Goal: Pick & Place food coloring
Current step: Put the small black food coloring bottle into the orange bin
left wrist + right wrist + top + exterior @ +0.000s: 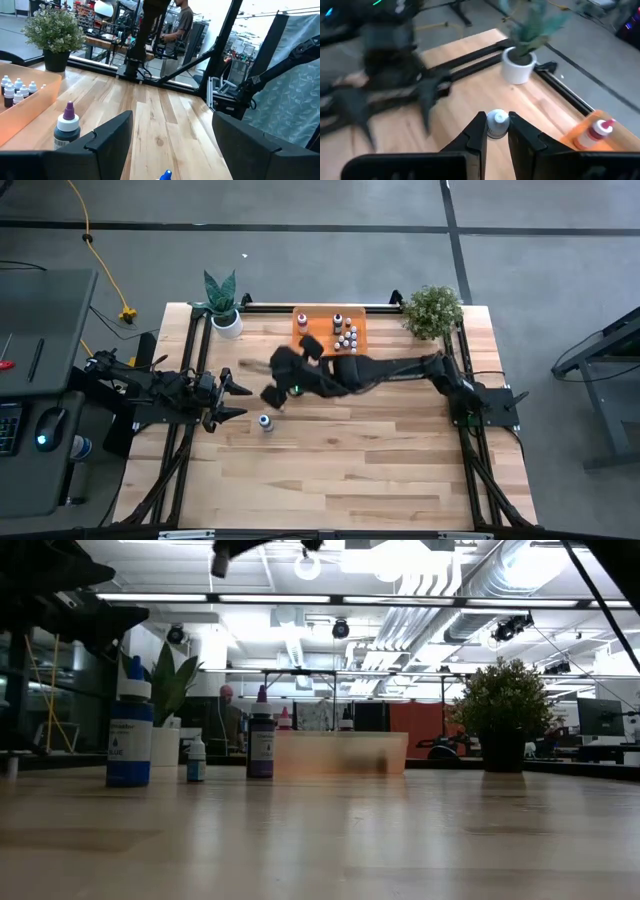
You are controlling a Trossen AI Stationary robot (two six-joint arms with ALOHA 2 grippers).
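Note:
My right gripper hangs high above the table's middle, shut on a tiny pale-capped food coloring bottle. An orange tray at the far middle holds several small bottles. On the bare table stand a blue bottle, a tiny whitish one and a dark purple one. My left gripper waits open at the left, pointing level, with the purple-capped bottle in front of it. My right gripper pinches the tiny bottle between its two fingers, one on each side of the body just below the pale cap. The cap shows between the fingertips. The bottle is lifted clear, high over the wood.
A white pot with a spiky plant stands at the far left corner and a bushy plant at the far right. Black rails frame the far edge. Bare wood lies toward the near edge. A person stands beyond the table.

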